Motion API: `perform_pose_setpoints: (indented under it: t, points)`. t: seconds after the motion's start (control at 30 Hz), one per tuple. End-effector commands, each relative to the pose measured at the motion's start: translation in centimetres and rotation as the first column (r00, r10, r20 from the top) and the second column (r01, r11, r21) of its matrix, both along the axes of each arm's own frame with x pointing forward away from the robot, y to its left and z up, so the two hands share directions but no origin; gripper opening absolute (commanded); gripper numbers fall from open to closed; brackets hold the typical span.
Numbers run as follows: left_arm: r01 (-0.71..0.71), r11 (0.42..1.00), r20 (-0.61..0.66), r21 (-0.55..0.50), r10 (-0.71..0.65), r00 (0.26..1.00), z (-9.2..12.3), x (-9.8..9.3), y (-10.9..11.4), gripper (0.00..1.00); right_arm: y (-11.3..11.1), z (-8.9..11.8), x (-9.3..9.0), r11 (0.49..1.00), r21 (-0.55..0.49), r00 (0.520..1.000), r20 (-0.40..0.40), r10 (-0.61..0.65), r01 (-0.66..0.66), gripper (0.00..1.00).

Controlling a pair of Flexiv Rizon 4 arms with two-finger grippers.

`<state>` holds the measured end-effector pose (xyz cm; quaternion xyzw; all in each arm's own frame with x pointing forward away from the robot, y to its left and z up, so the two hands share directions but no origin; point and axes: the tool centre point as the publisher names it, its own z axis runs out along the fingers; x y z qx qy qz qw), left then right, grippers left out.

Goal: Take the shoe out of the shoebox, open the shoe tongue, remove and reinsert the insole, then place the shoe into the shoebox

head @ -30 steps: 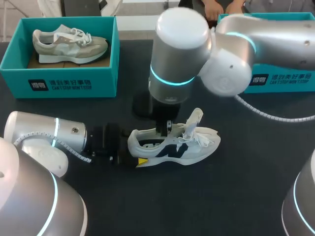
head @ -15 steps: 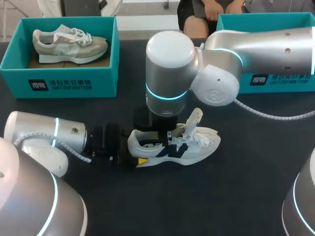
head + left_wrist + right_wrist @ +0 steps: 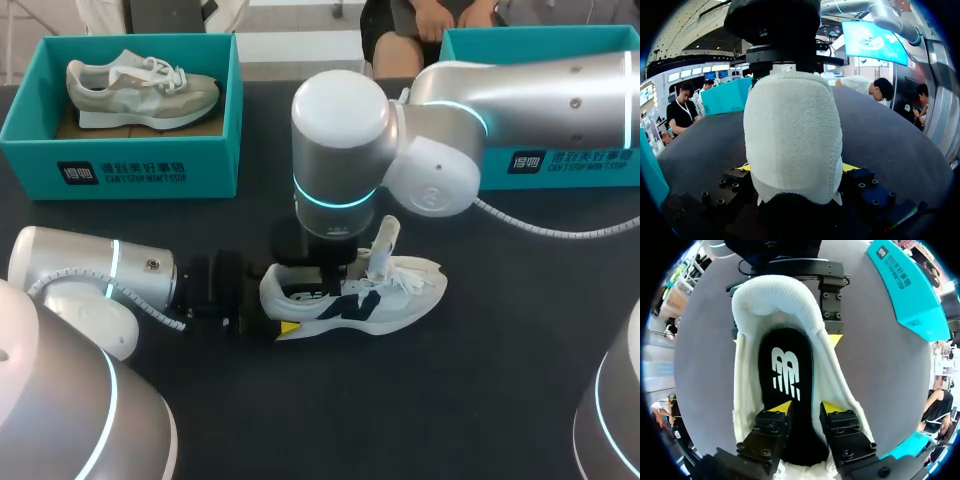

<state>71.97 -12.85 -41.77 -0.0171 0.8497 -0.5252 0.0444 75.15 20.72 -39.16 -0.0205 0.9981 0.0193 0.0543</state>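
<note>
Shoe (image 3: 400, 290) held at heel by left gripper (image 3: 797, 167); right gripper (image 3: 806, 407) slightly parted over insole (image 3: 785, 370).

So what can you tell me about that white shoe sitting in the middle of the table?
The shoe is a white trainer with dark blue side panels and loose white laces. It stands upright on its sole on the black table. Its tongue is pulled up, exposing a black insole with a white logo. The left gripper clamps the soft, fleecy-looking heel from both sides, and the right gripper dips its open fingers into the opening above the insole.
</note>
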Motion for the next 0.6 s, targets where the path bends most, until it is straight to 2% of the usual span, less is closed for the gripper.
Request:
perform_pose_setpoints:
  t: [0.03, 0.17, 0.23, 0.4, 0.6]
  points:
    - [0.001, 1.0, 0.0, 0.003, -0.001, 1.0, -0.2, -0.2, -0.2, 0.0, 0.9, -2.7, 0.4, 1.0, 0.016, 0.999, -0.036, 0.011, -0.01, 0.35]
    - [0.001, 1.0, 0.0, 0.003, -0.001, 1.0, -0.2, -0.2, -0.2, 0.0, 0.9, -3.7, -0.4, 1.0, 0.023, 0.997, -0.075, 0.005, -0.003, 0.26]
    - [0.001, 1.0, 0.0, 0.003, -0.001, 1.0, -0.2, -0.2, -0.2, 0.0, 0.8, -3.6, -0.9, 1.0, 0.023, 0.997, -0.079, -0.008, 0.01, 0.02]
    - [0.001, 1.0, 0.0, 0.003, -0.001, 1.0, -0.2, -0.2, -0.2, 0.0, -0.4, -2.6, -1.7, 0.998, 0.02, 0.997, -0.06, -0.059, 0.06, 0.0]
    - [0.001, 1.0, 0.0, 0.003, -0.001, 1.0, -0.2, -0.2, -0.2, 0.0, -1.8, -0.3, -1.6, 0.993, 0.043, 0.994, 0.0, -0.112, 0.112, 0.0]
